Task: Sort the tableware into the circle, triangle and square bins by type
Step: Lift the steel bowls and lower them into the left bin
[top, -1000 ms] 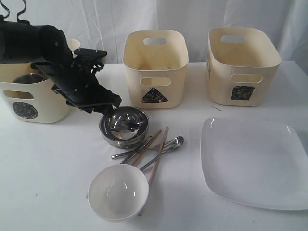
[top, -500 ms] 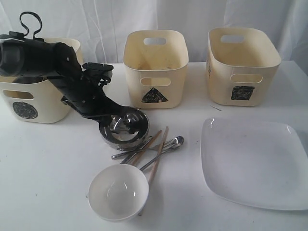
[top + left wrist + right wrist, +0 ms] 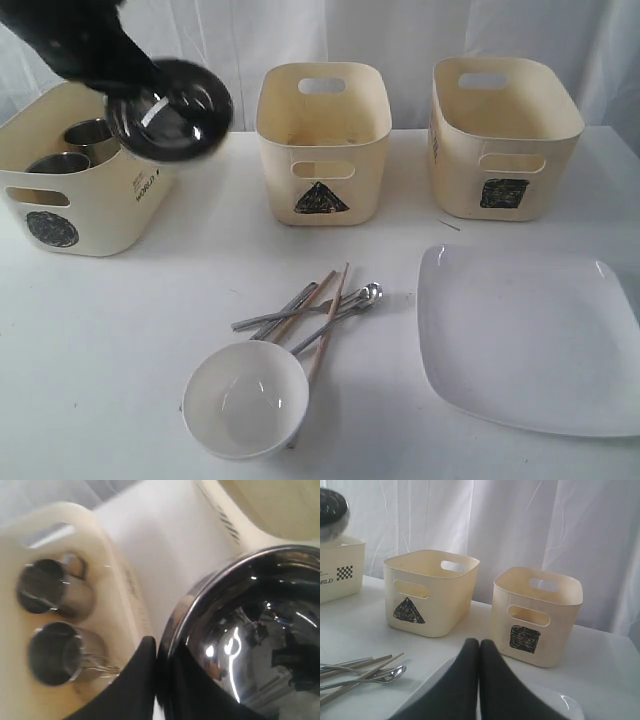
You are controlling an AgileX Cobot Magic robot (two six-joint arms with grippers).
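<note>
Left gripper (image 3: 130, 88) is pinching the rim of the steel bowl (image 3: 175, 110), jaws nearly closed, holding it tilted in the air beside the circle bin (image 3: 60, 215). In the left wrist view, one black finger (image 3: 142, 675) is pressing outside that rim, with two mugs (image 3: 60, 590) lying beyond it. The bowl is probably best lowered onto bare bin floor before release. In the right wrist view, the right gripper (image 3: 479, 680) is sitting closed and empty.

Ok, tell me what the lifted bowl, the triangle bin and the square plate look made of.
Lifted bowl: metal, probably polished steel; mirror-like reflections inside.
Triangle bin: likely matte cream plastic; smooth moulded walls, cut-out handles.
Square plate: glazed ceramic or perhaps melamine; white, softly glossy.
</note>
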